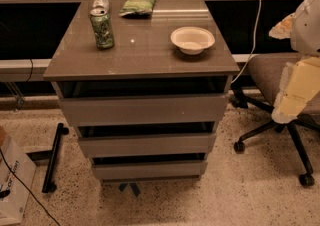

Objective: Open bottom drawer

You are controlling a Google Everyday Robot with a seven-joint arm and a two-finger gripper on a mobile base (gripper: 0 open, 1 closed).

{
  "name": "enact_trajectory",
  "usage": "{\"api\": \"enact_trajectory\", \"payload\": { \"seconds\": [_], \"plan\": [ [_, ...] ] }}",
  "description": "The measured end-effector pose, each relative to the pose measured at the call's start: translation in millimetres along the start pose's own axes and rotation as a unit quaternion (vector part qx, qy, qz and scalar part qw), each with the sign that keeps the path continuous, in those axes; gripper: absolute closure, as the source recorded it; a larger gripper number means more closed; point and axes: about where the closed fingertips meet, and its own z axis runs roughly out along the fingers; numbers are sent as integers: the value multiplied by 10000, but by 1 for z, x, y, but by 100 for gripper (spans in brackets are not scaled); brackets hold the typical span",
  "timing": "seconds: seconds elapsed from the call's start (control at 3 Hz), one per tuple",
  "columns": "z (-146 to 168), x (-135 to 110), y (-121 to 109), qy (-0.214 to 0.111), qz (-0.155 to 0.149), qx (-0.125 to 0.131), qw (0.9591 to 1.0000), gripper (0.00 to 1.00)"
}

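Hanging at right edge of frame: claw (295,95), fully open. Sitting seemingly shut, lower centre, well apart: bottom drawer (149,169); whole pull remaining.

The bottom drawer (149,169) is sitting lowest in the cabinet (140,73), its flat, glossy grey-taupe front facing out and level, a dark slit showing just above it. The tool (291,104) is hanging well off to the cabinet's right.
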Motion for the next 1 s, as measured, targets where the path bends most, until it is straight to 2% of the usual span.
{"api": "enact_trajectory", "payload": {
  "seconds": [0.33, 0.67, 1.0],
  "plan": [
    [0, 0, 0, 0, 0, 0, 10000, 0],
    [25, -5, -2, -247, 86, -54, 9996, 0],
    [26, -12, -12, -393, 108, 159, 9990, 0]
  ]
}}
